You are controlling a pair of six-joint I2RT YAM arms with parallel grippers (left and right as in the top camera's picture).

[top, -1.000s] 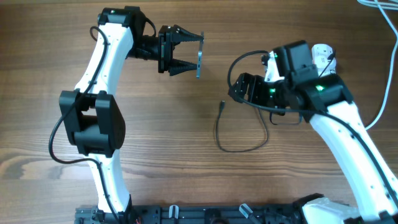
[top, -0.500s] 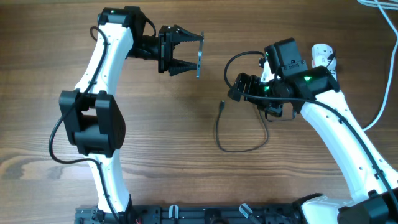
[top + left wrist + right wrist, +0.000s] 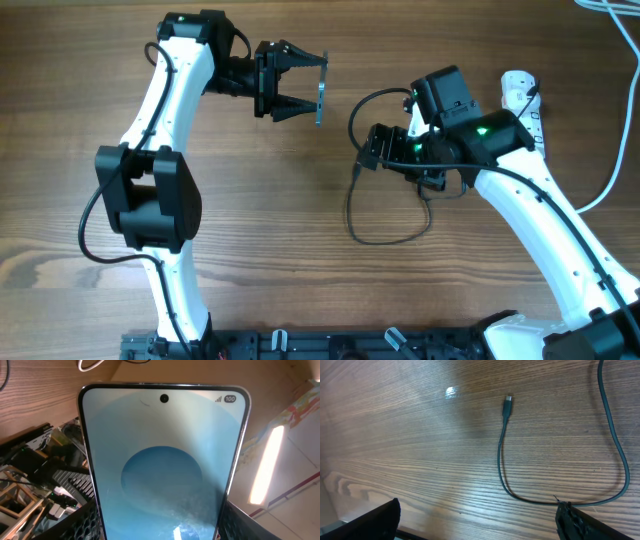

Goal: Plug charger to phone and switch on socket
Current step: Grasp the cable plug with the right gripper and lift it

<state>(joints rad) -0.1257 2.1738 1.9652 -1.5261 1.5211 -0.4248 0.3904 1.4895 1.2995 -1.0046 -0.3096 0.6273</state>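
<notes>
Overhead: one wooden table (image 3: 250,250) lies under two pincers. One white socket (image 3: 520,92) lies well behind the right pincer (image 3: 366,152), whose jaws stand wide and empty. The left pincer (image 3: 312,87) clamps the one phone (image 3: 320,100) edge-on between its jaws. One charger (image 3: 388,238) loops beneath the right pincer, with its plug tip (image 3: 507,402) just below the fingers

You've got a brown wood-grain worktop (image 3: 300,290) w/ a black rail (image 3: 330,345) along its near edge, and a thin white cable (image 3: 605,195) curving down the far right side. In the right wrist view there's a small bright glare spot (image 3: 451,392) on the wood. Left wrist view shows you a long lit ceiling lamp (image 3: 265,467) at right, a jumble of dark gear & wires (image 3: 45,490) at lower left, plus a white cable loop (image 3: 92,365) up top.
</notes>
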